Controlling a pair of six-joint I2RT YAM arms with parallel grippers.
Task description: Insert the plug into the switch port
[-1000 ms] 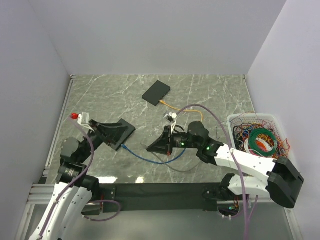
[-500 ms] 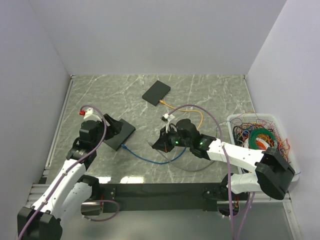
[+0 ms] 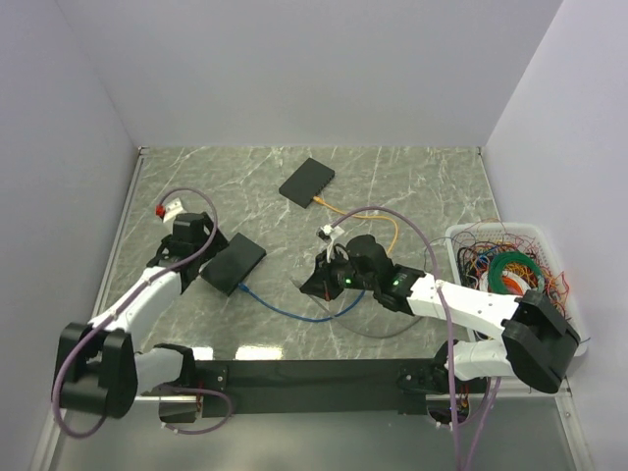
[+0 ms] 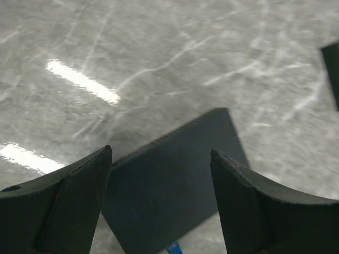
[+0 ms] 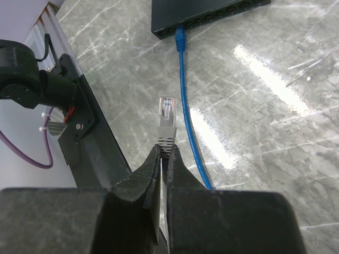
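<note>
Grey plug (image 5: 167,120) points toward the flat black switch (image 5: 206,13), well apart

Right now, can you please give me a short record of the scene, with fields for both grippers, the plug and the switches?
left gripper: open, over the near switch, empty
right gripper: shut on the grey plug
grey plug: not yet in a port
near switch: blue cable plugged in
far switch: orange cable reaches its edge
</note>
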